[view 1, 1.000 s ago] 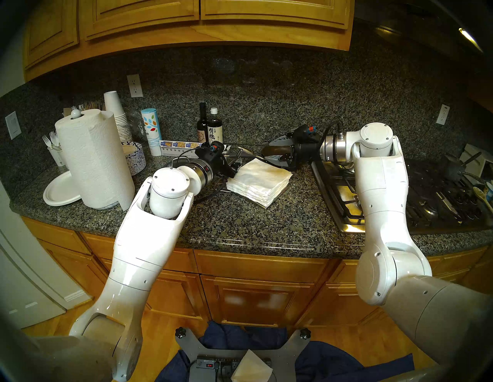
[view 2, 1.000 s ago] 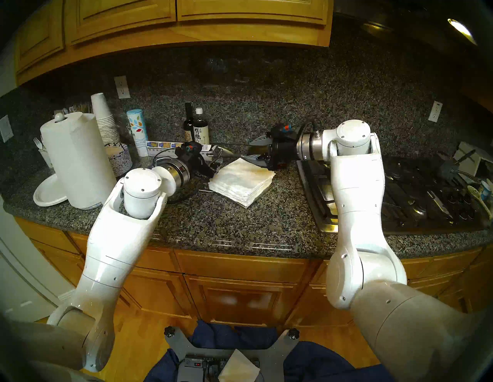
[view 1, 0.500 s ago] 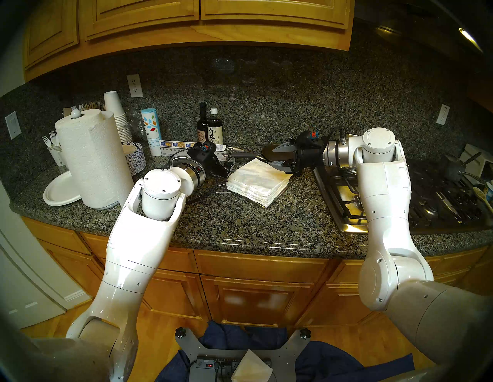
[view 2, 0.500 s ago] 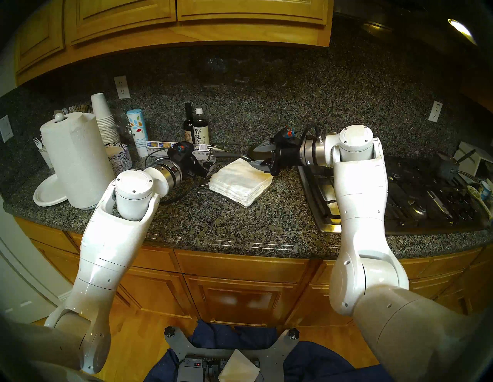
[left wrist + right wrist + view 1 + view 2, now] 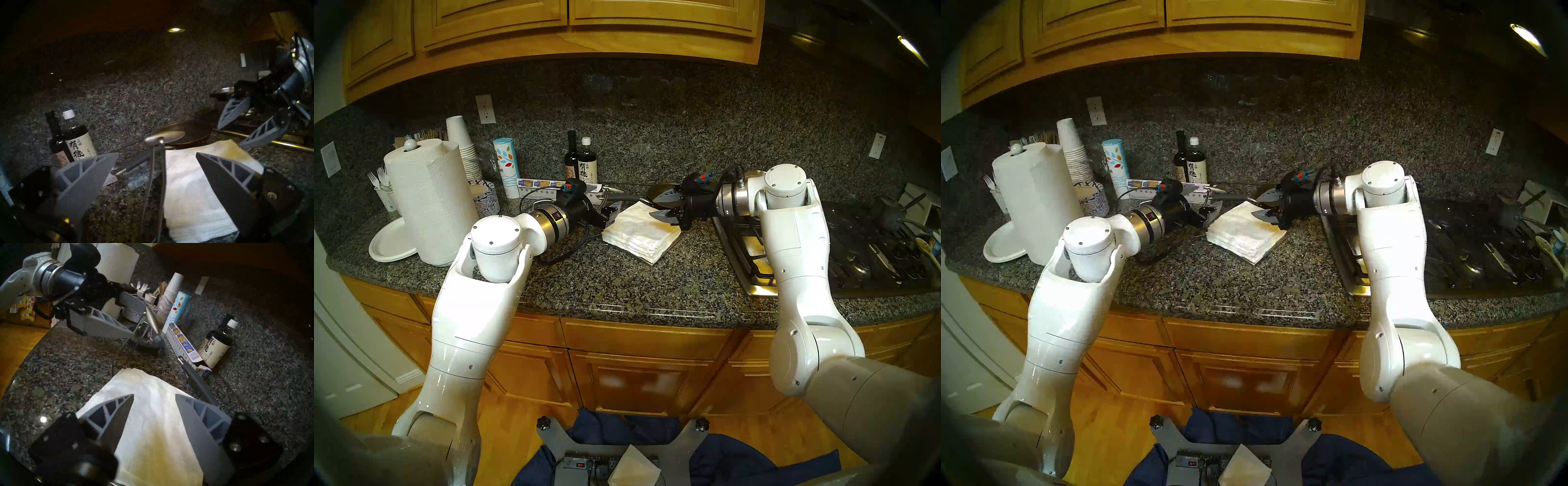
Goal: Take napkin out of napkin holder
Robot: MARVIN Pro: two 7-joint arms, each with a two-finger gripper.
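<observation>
Your right pincer (image 5: 660,206) sits over the far right corner of the napkin stack (image 5: 641,234), mid-frame in the head view. From its wrist camera its two grey fingers (image 5: 119,414) stand apart with nothing between them, the top napkin (image 5: 149,412) spread white and a bit yellowed just beneath. You can't tell from here whether the tips touch the paper.

Your left pincer (image 5: 612,212) is at the stack's left edge, spread wide. In its own view the napkin holder's thin wire arm (image 5: 161,178) stands upright in the gap between the fingers (image 5: 88,171), gripped by neither, with its slim pointed bar (image 5: 165,136) level at the top, clear of the napkins. The holder's base plate (image 5: 673,242) shows only as a sliver under the stack's right edge.

The napkin is still on top of the pile, on the worktop (image 5: 619,285) in the middle of the frame. A dark frying pan (image 5: 660,190) lies just behind the stack, two bottles (image 5: 582,163) further back, and the paper towel roll (image 5: 432,200) stands well off at the left.
</observation>
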